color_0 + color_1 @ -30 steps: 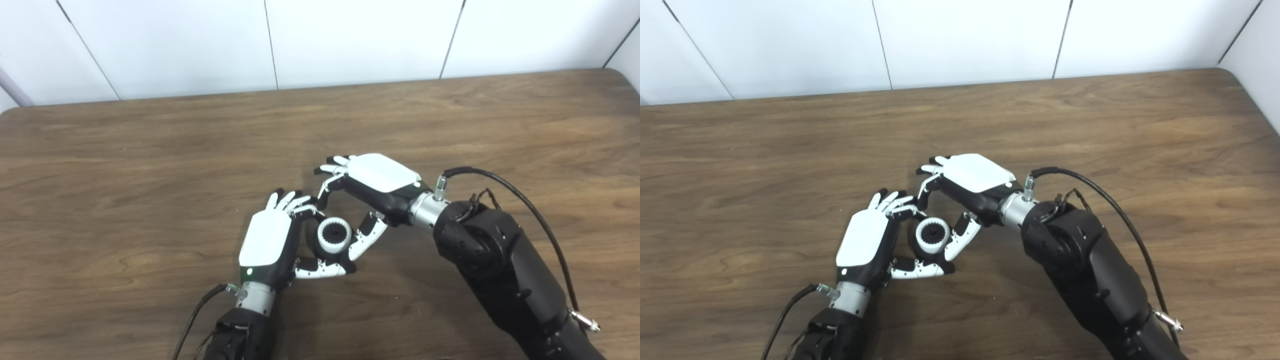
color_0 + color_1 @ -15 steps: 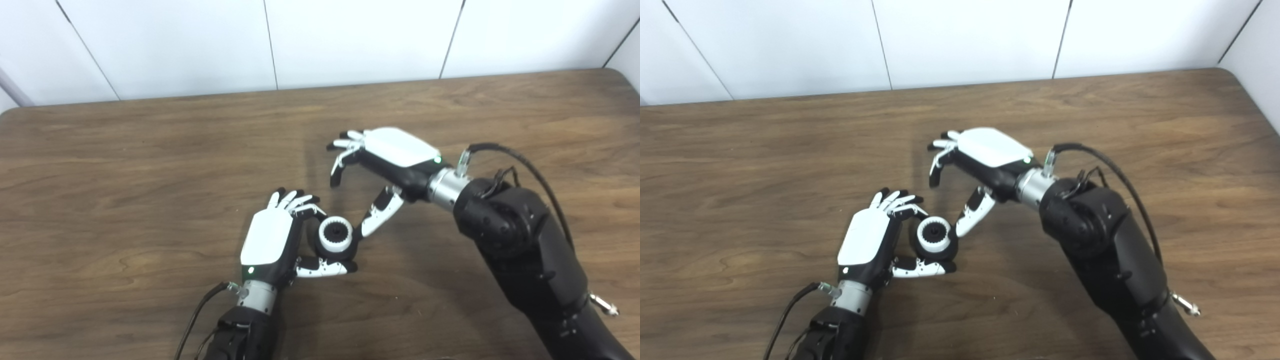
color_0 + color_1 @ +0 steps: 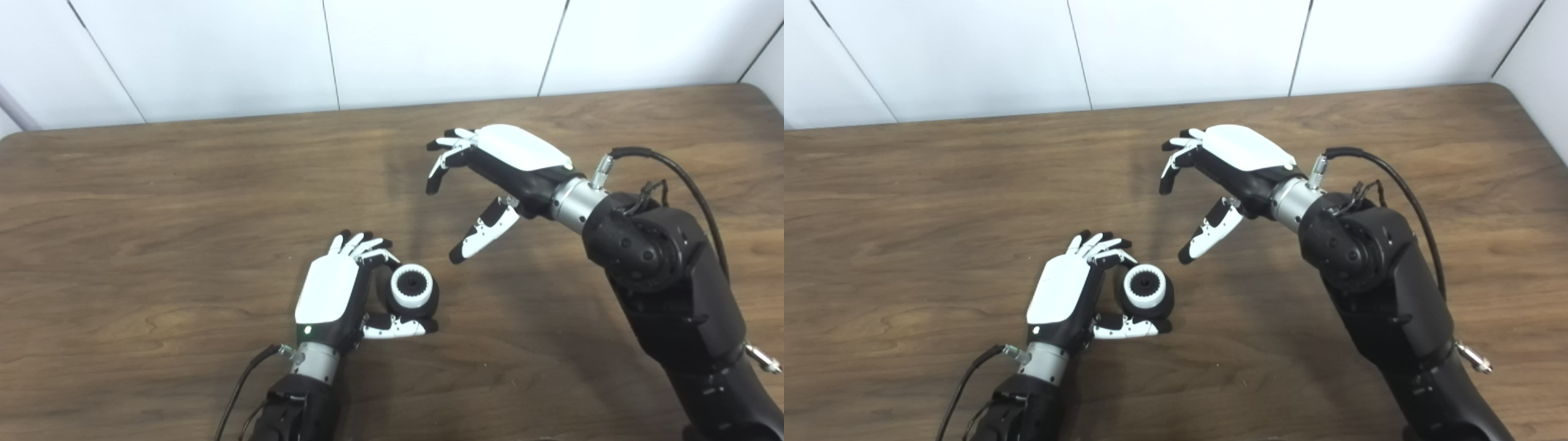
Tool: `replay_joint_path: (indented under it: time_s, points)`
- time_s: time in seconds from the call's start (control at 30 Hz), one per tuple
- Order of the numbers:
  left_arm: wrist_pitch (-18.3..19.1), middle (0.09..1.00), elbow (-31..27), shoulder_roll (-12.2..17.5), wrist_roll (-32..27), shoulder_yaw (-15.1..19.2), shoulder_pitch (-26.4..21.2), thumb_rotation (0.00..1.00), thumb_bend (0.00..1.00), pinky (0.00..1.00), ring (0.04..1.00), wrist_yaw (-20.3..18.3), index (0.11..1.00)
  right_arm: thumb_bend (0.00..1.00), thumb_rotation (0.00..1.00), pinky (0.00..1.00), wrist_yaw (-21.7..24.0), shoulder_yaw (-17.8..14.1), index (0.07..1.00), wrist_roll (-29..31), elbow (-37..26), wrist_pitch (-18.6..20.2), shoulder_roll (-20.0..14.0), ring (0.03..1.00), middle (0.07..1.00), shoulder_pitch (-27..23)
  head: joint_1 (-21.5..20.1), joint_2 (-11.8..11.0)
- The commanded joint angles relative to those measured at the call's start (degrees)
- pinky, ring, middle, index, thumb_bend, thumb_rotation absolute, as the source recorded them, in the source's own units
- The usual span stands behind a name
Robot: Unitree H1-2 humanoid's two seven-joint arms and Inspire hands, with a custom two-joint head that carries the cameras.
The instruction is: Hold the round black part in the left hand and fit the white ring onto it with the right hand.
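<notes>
1. White ring (image 3: 411,286) sits on the face of the round black part (image 3: 409,291), concentric with it, with a dark toothed bore showing at the centre. Whether it is pressed fully home cannot be told from either view.
2. Black part is held low over the wooden table (image 3: 153,245), near its middle; whether it touches the table cannot be told.
3. Left hand (image 3: 334,294) is closed on the black part: fingers curl over the far side, thumb lies along the near underside. Its position matches that of a second ago.
4. Right hand (image 3: 499,168) holds nothing; fingers and thumb are spread apart. It hangs above the table, well apart from the assembly, up and to the right.
5. Change noted: a second ago the right hand stood directly at the ring, thumb and fingers framing it. Half a second ago it had lifted off; it now stands farther away still. The ring stayed on the part when the hand withdrew.
6. Judgement: the fitting step appears done, and the right hand is retreating. Remaining doubt is seating depth only. Risk: a loosely seated ring could slip off if the left hand tilts the part.
</notes>
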Motion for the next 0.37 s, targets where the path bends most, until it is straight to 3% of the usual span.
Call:
replay_joint_path:
  time_s: [0.0,0.17,0.27,0.33]
  points:
    - [1.12,0.818,1.44,0.45,0.21,-0.25,0.82,0.05,0.52,0.99,0.910,-2.73,0.488,0.97,0.26,0.99,-0.03,-0.62,0.649,0.47,-2.42,0.31,-0.95,0.978,0.921,-2.26,0.06,0.05]
    - [1.70,0.823,0.85,0.94,0.98,-0.37,0.64,0.07,0.52,0.98,0.904,-3.78,0.497,0.97,0.27,0.99,0.48,-0.38,0.663,0.65,-2.73,1.03,-1.12,0.978,0.925,-2.14,0.15,0.12]
    - [1.71,0.830,0.80,1.65,2.22,-0.85,0.27,0.20,0.75,0.97,0.897,-4.43,0.695,0.97,0.27,0.98,0.38,-0.20,0.669,0.52,-2.75,1.22,-1.19,0.977,0.925,-2.01,0.18,0.15]
    - [1.80,0.835,0.71,1.93,2.90,-1.08,0.08,0.26,0.83,0.96,0.894,-4.86,0.781,0.98,0.27,0.98,0.23,-0.17,0.677,0.56,-2.72,1.33,-1.20,0.975,0.925,-1.94,0.18,0.15]
